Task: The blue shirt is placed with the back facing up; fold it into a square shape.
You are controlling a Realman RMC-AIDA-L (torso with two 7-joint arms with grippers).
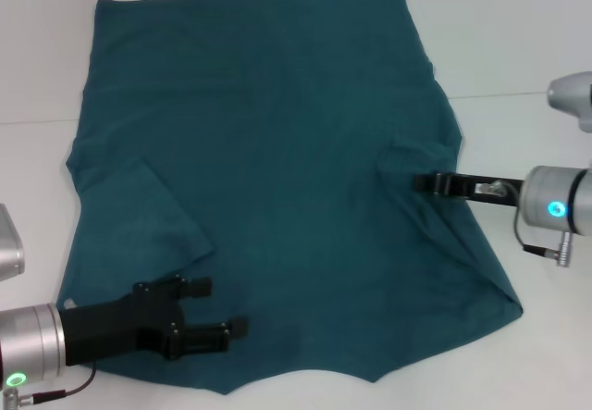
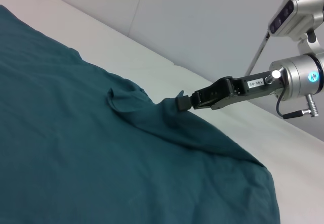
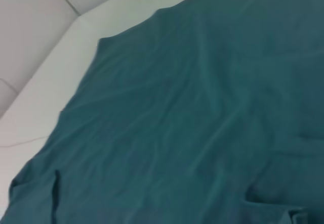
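Head view shows you the blue shirt [image 1: 277, 179] spread plain side up over most of the white bench [image 1: 518, 49], hem toward 12 o'clock and collar edge toward 6 o'clock. Its sleeve at 9 o'clock [image 1: 148, 211] already lies folded in over the body. The sleeve at 3 o'clock [image 1: 435, 165] is bunched and partly drawn inward, not yet flat.

Your right gripper [image 1: 433, 183] reaches in from 3 o'clock and sits at that bunched sleeve. In the left wrist view its tip [image 2: 181, 102] touches a raised ridge of cloth, and it looks closed on the sleeve fabric, though the fingertips are partly buried in the fold. Your left gripper [image 1: 222, 308] hovers over the shirt near the collar edge at about 7 o'clock, fingers spread apart and holding nothing.

By my reading, you are in the sleeve-folding step: one side is in, the other is mid-fold. The next move calls for you to carry the pinched sleeve further toward the shirt's middle, lay it flat, then let go cleanly so the cloth does not drag back out. After that the long side edges still need folding in, and then the length folded across, before you have a square. Watch the loose corner at 4 o'clock [image 1: 504, 299], which may trail.
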